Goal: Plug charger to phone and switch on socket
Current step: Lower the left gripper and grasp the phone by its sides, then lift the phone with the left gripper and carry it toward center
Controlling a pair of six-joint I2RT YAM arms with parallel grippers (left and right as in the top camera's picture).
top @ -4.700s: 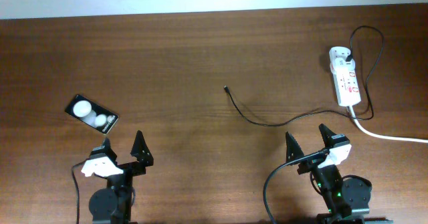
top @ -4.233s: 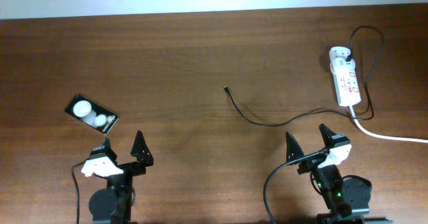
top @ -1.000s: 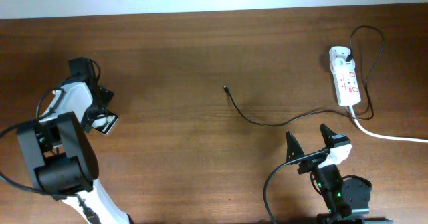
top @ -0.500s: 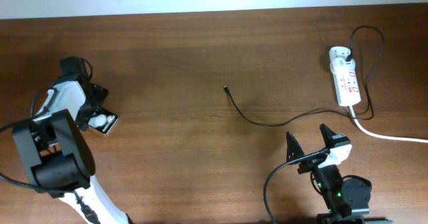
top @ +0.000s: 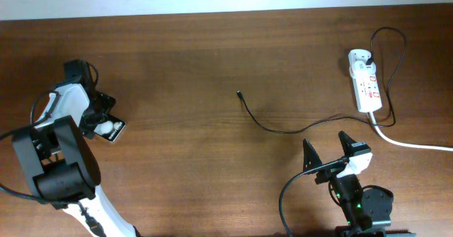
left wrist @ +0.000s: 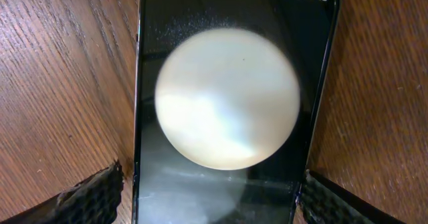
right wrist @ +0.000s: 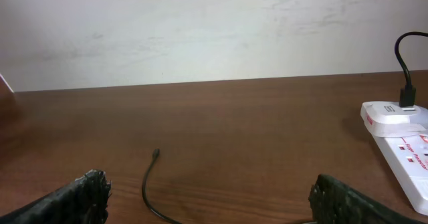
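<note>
The phone (top: 113, 129), a black slab with white round shapes on its face, lies at the table's left side. My left gripper (top: 98, 120) is down over it. In the left wrist view the phone (left wrist: 227, 103) fills the frame, and the left gripper's (left wrist: 210, 184) two fingers stand beside its long edges. The charger (top: 265, 126), a thin black cable, lies mid-table with its tip (top: 239, 93) free; it also shows in the right wrist view (right wrist: 146, 190). The socket (top: 367, 85) is a white power strip at the far right, also seen from the right wrist (right wrist: 401, 137). My right gripper (top: 327, 148) is open and empty near the front edge (right wrist: 207, 190).
A black plug (top: 369, 59) sits in the power strip's far end. The strip's thick white cord (top: 410, 145) runs off to the right. A pale wall (right wrist: 214, 30) stands behind the table's far edge.
My left arm swung out from its rest pose at the front onto the phone and its fingers closed in on the phone's edges. The phone shifted slightly. The right arm, cable and power strip stayed still.
</note>
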